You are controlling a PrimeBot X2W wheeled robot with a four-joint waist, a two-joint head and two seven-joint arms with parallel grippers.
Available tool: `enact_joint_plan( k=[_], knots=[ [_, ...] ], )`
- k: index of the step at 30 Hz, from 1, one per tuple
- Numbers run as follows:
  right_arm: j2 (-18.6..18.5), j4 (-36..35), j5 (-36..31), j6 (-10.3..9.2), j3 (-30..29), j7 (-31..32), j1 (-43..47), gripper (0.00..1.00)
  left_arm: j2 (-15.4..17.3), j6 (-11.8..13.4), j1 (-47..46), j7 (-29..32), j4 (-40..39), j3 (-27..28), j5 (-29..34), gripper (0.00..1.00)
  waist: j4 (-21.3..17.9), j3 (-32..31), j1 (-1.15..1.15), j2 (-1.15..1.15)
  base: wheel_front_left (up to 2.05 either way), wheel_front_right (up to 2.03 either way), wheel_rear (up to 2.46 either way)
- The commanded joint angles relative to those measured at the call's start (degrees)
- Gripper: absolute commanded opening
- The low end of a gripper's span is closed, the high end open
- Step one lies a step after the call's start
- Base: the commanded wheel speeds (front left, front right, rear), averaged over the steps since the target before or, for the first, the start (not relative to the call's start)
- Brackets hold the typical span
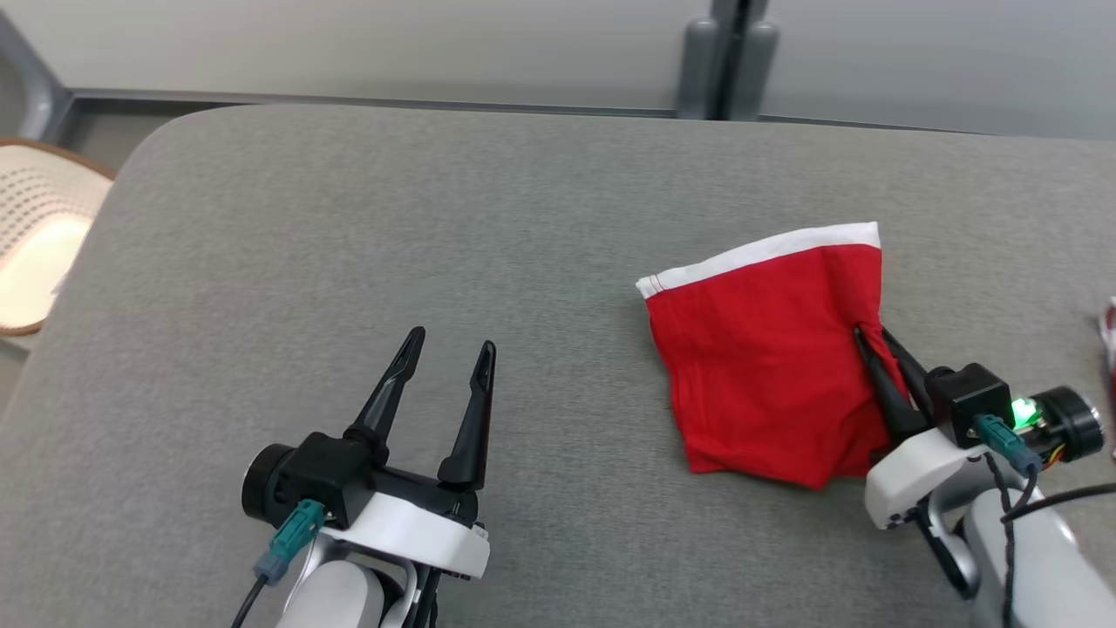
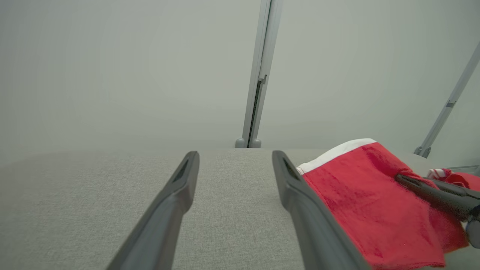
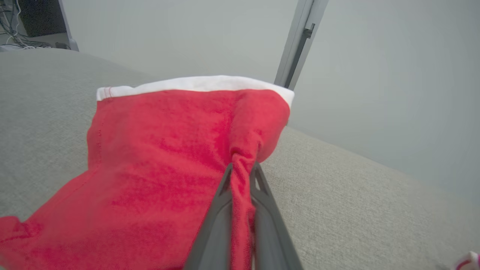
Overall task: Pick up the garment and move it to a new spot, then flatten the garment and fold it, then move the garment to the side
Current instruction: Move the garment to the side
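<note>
Grey fabric-covered table [image 1: 436, 192] with rounded corners, pale wall and a grey post [image 1: 728, 61] behind the far edge, a cane chair [image 1: 35, 235] off the left edge. Red garment [image 1: 767, 366] lies on the right half of the table, closer to the near edge, its white band [image 1: 767, 249] turned toward the far edge. Right hand [image 1: 872, 333] is clamped on a bunched ridge of cloth along the garment's right side, fingers low over the table. Left hand [image 1: 452, 342] hangs over bare table to the garment's left, fingers apart, holding nothing. Garment looks like a compact square, so this reads as a carrying step, probably the move to the side. A one-point pinch will likely let the layers sag open if raised high; better a low lift or a drag, slow, with the clamp held firm. Open room is wide to the left and toward the far edge. Right is tighter: a small red-and-white item [image 1: 1109, 331] sits at the right edge, and the garment's hem lies near the near edge.
</note>
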Motion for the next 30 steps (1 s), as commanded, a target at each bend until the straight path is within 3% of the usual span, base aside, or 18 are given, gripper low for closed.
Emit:
enact_joint_plan(
  k=[1, 9, 16, 24, 30],
  knots=[
    [-1.61, -0.93, -0.41, -0.06, 1.23, -0.34, -0.52, 0.00, 0.23, -0.36, -1.02, -0.25, -0.20, -0.03, 0.49, 1.00, -2.31, -0.38, 0.00, 0.00, 0.00, 0.00, 0.00],
    [-16.96, -10.34, 2.71, -0.09, 11.25, 3.60, -2.97, 0.00, 0.22, -1.29, -3.05, -0.25, -1.50, -0.44, 1.93, 1.00, -10.53, 1.93, 0.00, 0.00, 0.00, 0.00, 0.00],
    [-28.61, -14.86, 8.30, -0.09, 12.86, 7.02, -6.29, 0.00, 0.25, -2.65, -7.62, -0.18, -2.49, -3.47, 3.33, 1.00, -15.88, 7.79, 0.00, 0.00, 0.00, 0.00, 0.00],
    [-33.90, -11.33, 13.59, -0.09, 8.83, 7.68, -8.46, 0.00, 0.25, -4.05, -12.90, -0.17, -1.45, -5.07, 5.91, 1.00, -19.08, 15.24, 0.00, 0.00, 0.00, 0.00, 0.00],
    [-36.07, -5.50, 11.08, -0.10, 7.80, 6.85, -10.63, 0.00, 0.24, -4.83, -15.13, -0.17, -0.85, -4.85, 6.97, 1.00, -19.25, 19.05, 0.00, 0.00, 0.00, 0.00, 0.00]
  ],
)
